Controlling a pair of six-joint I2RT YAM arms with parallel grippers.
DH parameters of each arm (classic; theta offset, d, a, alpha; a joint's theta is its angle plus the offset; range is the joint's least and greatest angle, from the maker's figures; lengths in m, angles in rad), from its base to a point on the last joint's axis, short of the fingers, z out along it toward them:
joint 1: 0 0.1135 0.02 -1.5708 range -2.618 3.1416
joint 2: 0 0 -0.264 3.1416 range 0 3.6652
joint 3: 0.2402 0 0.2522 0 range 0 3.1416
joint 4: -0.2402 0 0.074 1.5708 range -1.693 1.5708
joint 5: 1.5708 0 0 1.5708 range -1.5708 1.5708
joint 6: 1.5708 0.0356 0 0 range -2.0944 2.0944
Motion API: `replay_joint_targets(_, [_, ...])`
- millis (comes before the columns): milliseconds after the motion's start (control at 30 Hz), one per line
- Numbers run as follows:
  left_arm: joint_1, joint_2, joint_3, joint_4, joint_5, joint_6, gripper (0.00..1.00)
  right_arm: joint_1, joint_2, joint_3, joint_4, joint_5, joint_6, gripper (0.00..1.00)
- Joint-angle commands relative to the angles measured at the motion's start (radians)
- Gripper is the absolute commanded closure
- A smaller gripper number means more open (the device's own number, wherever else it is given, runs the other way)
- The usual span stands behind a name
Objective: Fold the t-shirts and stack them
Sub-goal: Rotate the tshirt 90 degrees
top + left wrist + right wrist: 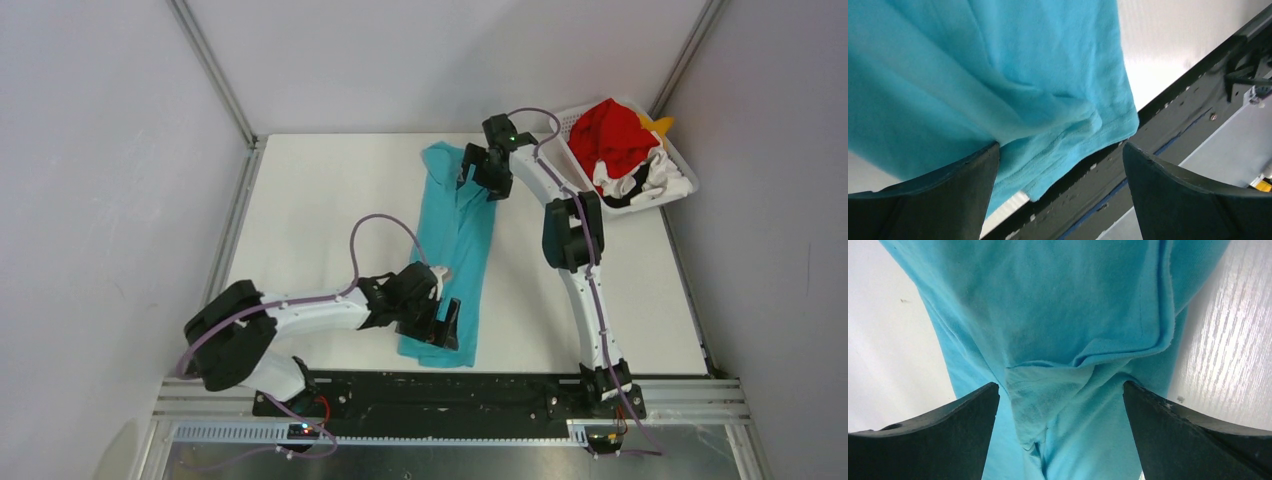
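Teal t-shirt (455,240) lies as a long folded strip on the desk (330,220). Likely soft, light and limp (should sag if lifted one-sided), so pinch layered edges at hem and collar. Left fingers (923,200) over hem, right fingers (1198,435) over collar, both spread apart, nothing clamped.

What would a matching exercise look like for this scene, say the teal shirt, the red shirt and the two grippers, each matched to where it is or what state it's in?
Column one:
1 teal t-shirt
2 red t-shirt
3 left gripper
4 right gripper

Column two:
A in the white basket at the far right corner
B open above the far end of the teal t-shirt
C stretched out as a long strip on the table
D open above the near hem of the teal t-shirt

Pairs: 1-C, 2-A, 3-D, 4-B
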Motion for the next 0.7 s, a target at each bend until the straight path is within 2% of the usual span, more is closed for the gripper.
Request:
replay_joint_targets(0, [-0.014,-0.077,-0.082,-0.234,-0.024,-0.02,0.0,-0.014,-0.035,-0.049,-0.023,0.06,-0.046,0.01])
replay_joint_targets(333, [-0.014,-0.295,-0.102,-0.432,-0.153,-0.084,0.0,-0.005,-0.078,-0.072,0.013,0.042,-0.121,0.01])
replay_joint_targets(500, [-0.014,-0.422,-0.122,-0.446,-0.215,-0.138,0.0,0.035,-0.208,-0.069,0.018,0.036,-0.212,0.0])
replay_joint_targets(567, [-0.013,-0.44,-0.125,-0.445,-0.285,-0.173,0.0,0.06,-0.293,-0.118,0.038,0.054,-0.233,0.0])
replay_joint_targets(667, [0.0,-0.427,-0.134,-0.442,-0.368,-0.222,0.0,0.104,-0.487,-0.344,0.122,0.08,-0.239,0.01])
